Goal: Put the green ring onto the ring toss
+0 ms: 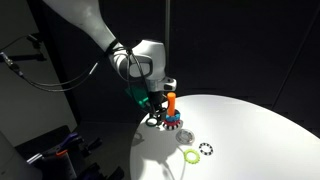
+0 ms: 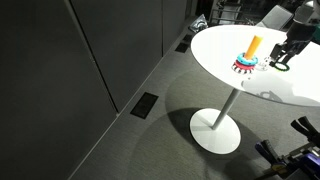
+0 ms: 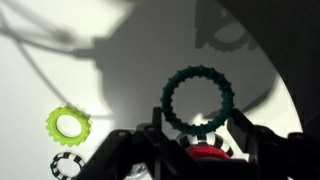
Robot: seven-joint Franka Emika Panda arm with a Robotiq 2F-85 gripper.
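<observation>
Bracketing the green ring (image 3: 197,70) just beside the ring toss (image 1: 171,106), the gripper (image 3: 197,136) looks placed for a short carry onto the peg, and its jaws most likely clench it.

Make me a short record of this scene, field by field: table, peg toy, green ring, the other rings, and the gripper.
table: round white top
ring toss: orange peg upright, red, blue and dark rings round its foot
green ring: dark green, not on the peg, framed between the fingers in the wrist view
other rings: yellow-green ring and black notched ring, flat on the table, side by side
gripper: low beside the peg; it most likely grips the green ring
</observation>
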